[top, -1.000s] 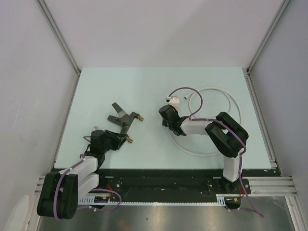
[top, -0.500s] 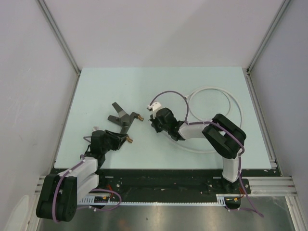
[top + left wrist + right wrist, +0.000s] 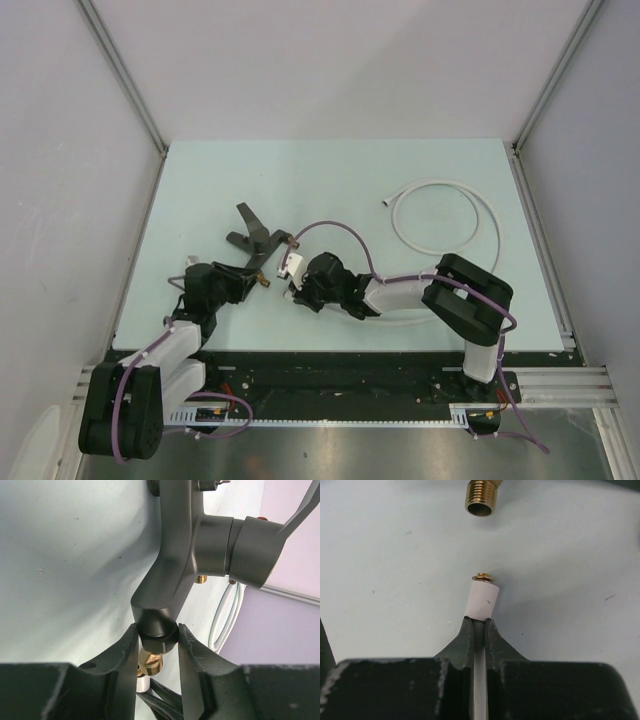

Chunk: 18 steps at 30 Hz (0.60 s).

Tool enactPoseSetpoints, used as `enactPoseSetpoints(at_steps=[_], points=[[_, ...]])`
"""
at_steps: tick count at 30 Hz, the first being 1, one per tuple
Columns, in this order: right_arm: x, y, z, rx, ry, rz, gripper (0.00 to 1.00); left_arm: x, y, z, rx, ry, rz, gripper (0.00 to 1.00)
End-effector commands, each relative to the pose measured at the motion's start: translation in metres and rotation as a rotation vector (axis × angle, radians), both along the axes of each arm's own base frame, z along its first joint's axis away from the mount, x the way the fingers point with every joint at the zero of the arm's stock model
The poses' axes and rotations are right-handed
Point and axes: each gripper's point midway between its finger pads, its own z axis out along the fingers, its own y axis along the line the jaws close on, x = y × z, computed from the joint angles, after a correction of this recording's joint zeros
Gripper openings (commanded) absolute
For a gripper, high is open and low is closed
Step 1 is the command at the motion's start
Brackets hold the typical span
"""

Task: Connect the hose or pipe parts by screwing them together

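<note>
Your right gripper [image 3: 479, 625] is pinched tight on the white hose [image 3: 482, 602], just behind its small metal tip. The brass threaded end [image 3: 481, 500] sits just beyond that tip, almost in line but not yet touching. Square the tip to the opening before you push in and twist (a crooked start will likely cross the thread). Your left gripper [image 3: 157, 635], partly closed, clamps the dark tap fitting [image 3: 180, 555] by its lower stub, close to the near edge of the table [image 3: 200, 180], left of middle. The rest of the hose loops off toward the far right corner.
</note>
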Motion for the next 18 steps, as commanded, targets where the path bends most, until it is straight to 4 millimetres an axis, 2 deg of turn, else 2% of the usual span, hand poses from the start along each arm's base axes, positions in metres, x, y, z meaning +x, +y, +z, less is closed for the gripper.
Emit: enactPoseSetpoints(at_steps=[1, 6, 14, 18], points=[[-0.012, 0.007, 0.018, 0.055, -0.049, 0.050, 0.00, 0.021, -0.001, 0.042, 0.002, -0.160, -0.007, 0.00], [-0.018, 0.017, 0.024, 0.121, -0.075, 0.053, 0.00, 0.015, -0.002, 0.034, -0.002, -0.142, -0.015, 0.00], [-0.003, 0.037, 0.044, 0.241, -0.128, -0.005, 0.00, 0.010, 0.002, 0.022, 0.018, -0.123, -0.006, 0.00], [0.002, 0.042, 0.042, 0.237, -0.123, -0.015, 0.00, 0.008, -0.001, 0.020, 0.014, -0.121, -0.006, 0.00]])
